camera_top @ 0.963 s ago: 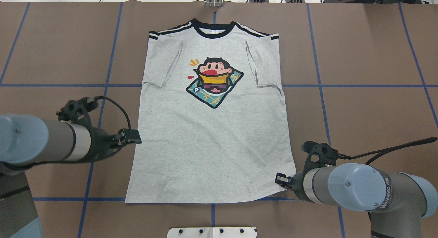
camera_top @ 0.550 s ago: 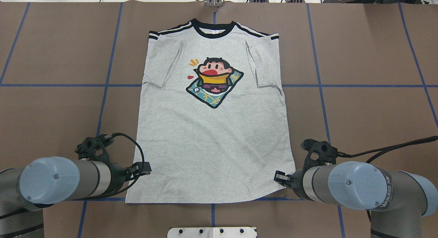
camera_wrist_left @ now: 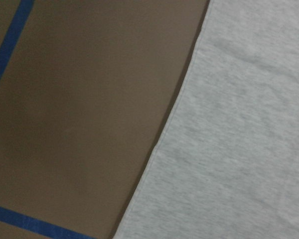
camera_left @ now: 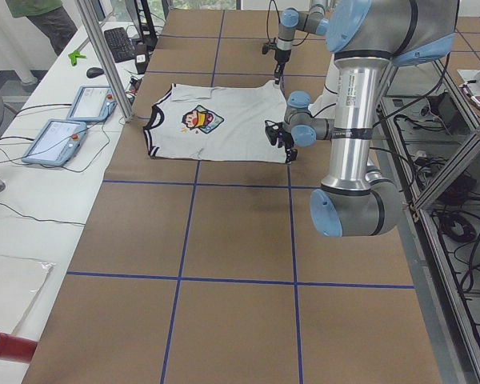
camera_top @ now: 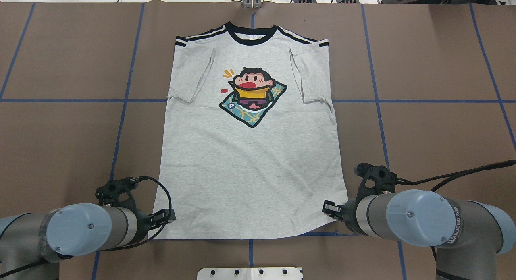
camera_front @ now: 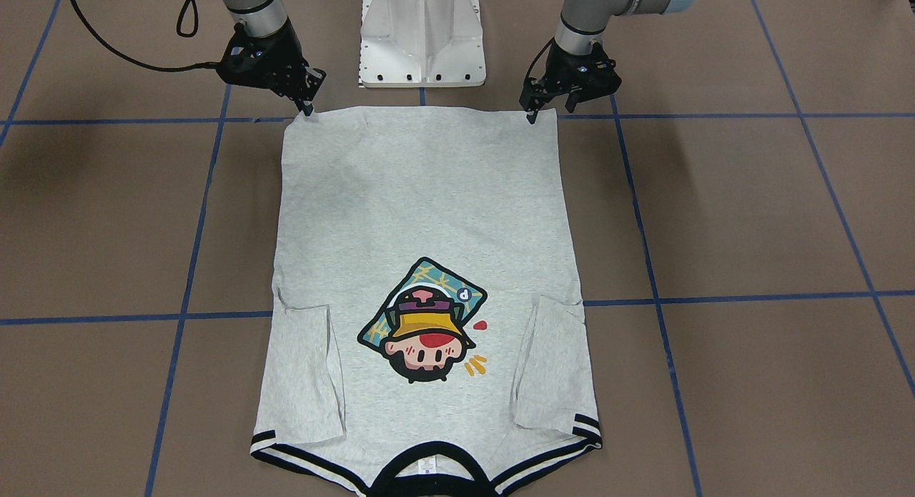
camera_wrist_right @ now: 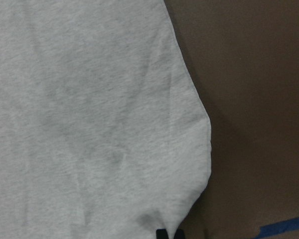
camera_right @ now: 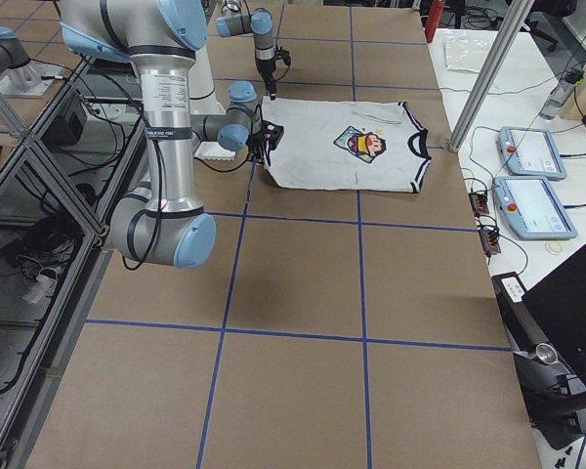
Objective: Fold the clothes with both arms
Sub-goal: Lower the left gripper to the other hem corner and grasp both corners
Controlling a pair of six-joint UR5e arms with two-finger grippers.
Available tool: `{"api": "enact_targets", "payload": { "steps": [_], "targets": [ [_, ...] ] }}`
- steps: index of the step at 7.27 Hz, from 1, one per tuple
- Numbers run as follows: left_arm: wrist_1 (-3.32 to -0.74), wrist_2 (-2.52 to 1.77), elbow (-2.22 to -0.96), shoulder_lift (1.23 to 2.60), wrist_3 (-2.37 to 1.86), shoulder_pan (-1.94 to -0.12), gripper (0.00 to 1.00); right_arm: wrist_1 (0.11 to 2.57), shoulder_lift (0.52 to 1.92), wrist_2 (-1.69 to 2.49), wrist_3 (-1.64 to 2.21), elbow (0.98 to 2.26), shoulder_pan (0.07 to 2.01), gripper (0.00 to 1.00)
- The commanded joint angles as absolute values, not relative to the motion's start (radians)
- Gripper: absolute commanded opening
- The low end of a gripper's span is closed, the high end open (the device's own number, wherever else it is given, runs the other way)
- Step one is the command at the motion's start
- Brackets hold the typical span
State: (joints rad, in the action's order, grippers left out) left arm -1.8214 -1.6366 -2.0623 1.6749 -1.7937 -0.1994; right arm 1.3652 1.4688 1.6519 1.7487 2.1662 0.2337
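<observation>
The light grey T-shirt (camera_top: 250,171) lies flat on the brown table, print up, both sleeves folded in, neck band at the far side. It also shows in the front-facing view (camera_front: 422,197). My left gripper (camera_top: 166,219) is low at the hem's left corner (camera_front: 532,114) and looks open. The left wrist view shows only the shirt's edge (camera_wrist_left: 239,149) and bare table. My right gripper (camera_top: 327,209) is at the hem's right corner (camera_front: 307,109). In the right wrist view a black fingertip (camera_wrist_right: 162,234) sits on the puckered corner, so it looks shut on the shirt.
The white pedestal (camera_front: 422,39) stands just behind the hem between the arms. Blue tape lines (camera_top: 121,100) cross the brown table cover. Tablets (camera_left: 64,128) and cables lie on a white side bench beyond the shirt's neck.
My left arm has swung back along the shirt's left edge from mid-length to the hem corner. My right arm and the shirt have stayed still.
</observation>
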Motion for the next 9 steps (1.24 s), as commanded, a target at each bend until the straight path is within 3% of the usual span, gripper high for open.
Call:
{"api": "enact_targets", "payload": {
  "steps": [1,3,7,9],
  "targets": [
    [-1.818,-1.635,-2.049,1.675,-1.793,-0.178,0.86,1.365,1.470,1.652,1.749,2.166,0.235,0.00],
    [-1.816,-1.635,-2.048,1.675,-1.792,-0.170,0.70,1.365,1.470,1.654,1.749,2.168,0.238,0.00],
    [-1.816,-1.635,-2.043,1.674,-1.792,-0.163,0.55,1.365,1.468,1.654,1.749,2.171,0.241,0.00],
    [-1.815,-1.635,-2.043,1.674,-1.790,-0.164,0.33,1.365,1.470,1.654,1.749,2.169,0.241,0.00]
  ]
}}
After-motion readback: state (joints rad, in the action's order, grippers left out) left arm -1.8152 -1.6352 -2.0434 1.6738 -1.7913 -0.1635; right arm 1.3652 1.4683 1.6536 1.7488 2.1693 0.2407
